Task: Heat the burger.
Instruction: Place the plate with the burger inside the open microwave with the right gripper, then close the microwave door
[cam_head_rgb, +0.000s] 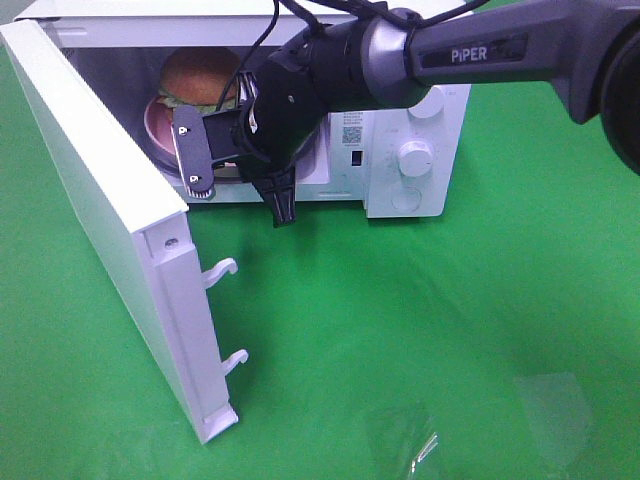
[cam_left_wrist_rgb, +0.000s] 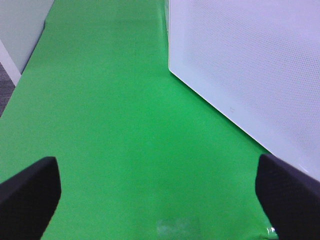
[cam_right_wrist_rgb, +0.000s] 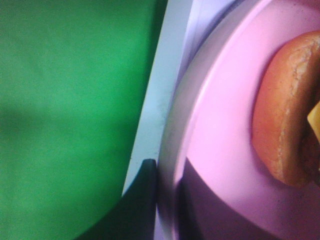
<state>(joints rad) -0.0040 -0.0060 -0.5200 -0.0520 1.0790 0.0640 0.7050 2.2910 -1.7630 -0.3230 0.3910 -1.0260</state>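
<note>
The burger (cam_head_rgb: 200, 72) sits on the plate (cam_head_rgb: 154, 125) inside the microwave (cam_head_rgb: 425, 105). The right jaws are almost shut, pinching the plate's rim. The left jaws are wide open and hold nothing. Next, I think: shift the plate inside the microwave.

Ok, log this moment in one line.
door open | burger on pink plate inside microwave | right end effector shut on pink plate | left end effector open

Open door (cam_head_rgb: 100, 200) walls left; right arm (cam_head_rgb: 400, 50) fills microwave (cam_head_rgb: 420, 150) opening.
</note>
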